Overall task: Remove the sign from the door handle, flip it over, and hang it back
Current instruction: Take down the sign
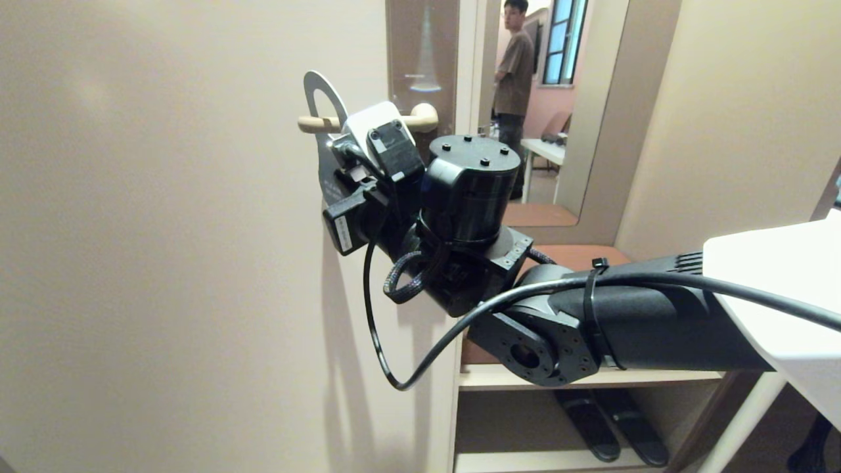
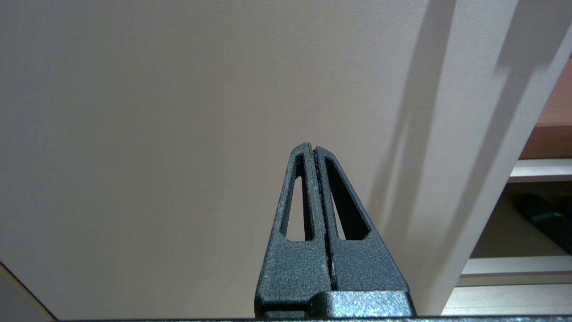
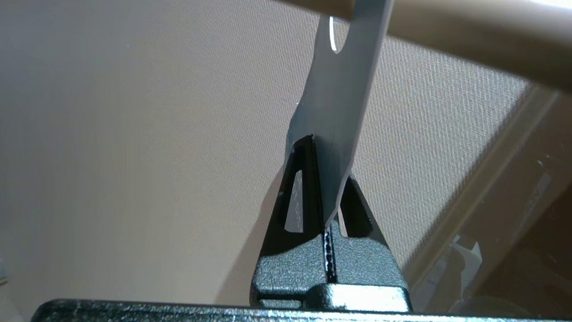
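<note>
The right claw (image 3: 328,179), clamped on the sign (image 3: 339,98), should slide it off the door handle's (image 1: 315,123) free end above.

Warm, fairly dim indoor light fills the head view, tinting the door (image 1: 164,230) a soft beige. The robot arm (image 1: 624,322) throws long, faint, doubled shadows down the door below it, so light comes from above and behind the camera. A pale reflection streaks the glossy brown plate (image 1: 420,52) above the door handle (image 1: 420,118). The room reflected in the mirror past the door edge is brighter, with daylight in its window (image 1: 562,39). The white surface (image 1: 775,289) at near right is almost washed out. Straight edges bow slightly toward the frame borders. In the right wrist view the handle is a soft blur, and the sign (image 3: 339,112) looks grey in shade. The left wrist view shows broad diagonal shadows on the door.
</note>
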You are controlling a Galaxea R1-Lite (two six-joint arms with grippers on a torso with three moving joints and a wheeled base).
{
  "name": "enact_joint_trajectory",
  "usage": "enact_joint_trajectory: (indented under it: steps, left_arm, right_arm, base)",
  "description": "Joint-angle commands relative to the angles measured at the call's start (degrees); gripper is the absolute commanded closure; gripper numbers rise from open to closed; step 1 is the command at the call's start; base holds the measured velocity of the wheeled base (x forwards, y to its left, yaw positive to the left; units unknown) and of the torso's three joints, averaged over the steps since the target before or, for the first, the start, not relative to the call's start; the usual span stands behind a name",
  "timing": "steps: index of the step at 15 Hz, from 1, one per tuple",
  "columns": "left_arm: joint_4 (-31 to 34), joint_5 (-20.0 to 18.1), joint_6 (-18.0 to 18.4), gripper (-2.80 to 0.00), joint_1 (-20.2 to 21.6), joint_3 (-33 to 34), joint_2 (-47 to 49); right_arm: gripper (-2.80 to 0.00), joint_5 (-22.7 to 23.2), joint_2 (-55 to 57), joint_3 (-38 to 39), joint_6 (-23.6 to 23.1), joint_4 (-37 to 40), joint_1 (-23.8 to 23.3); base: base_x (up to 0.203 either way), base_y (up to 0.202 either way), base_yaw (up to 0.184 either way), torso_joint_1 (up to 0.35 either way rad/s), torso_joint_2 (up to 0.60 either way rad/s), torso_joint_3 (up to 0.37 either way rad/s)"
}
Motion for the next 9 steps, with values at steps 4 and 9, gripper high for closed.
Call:
enact_joint_trajectory:
  steps: [4,9]
  left_arm:
    - [0.0,0.0,0.0,0.0,0.0,0.0,0.0]
    - [0.0,0.0,-0.1,0.0,0.0,0.0,0.0]
  right_arm:
    - [0.0,0.0,0.5,-0.7,-0.1,0.0,0.7]
    - [0.0,-0.1,1.0,-0.9,-0.1,0.0,1.6]
  base:
    - [0.0,0.0,0.0,0.0,0.0,0.0]
    - [0.0,0.0,0.0,0.0,0.0,0.0]
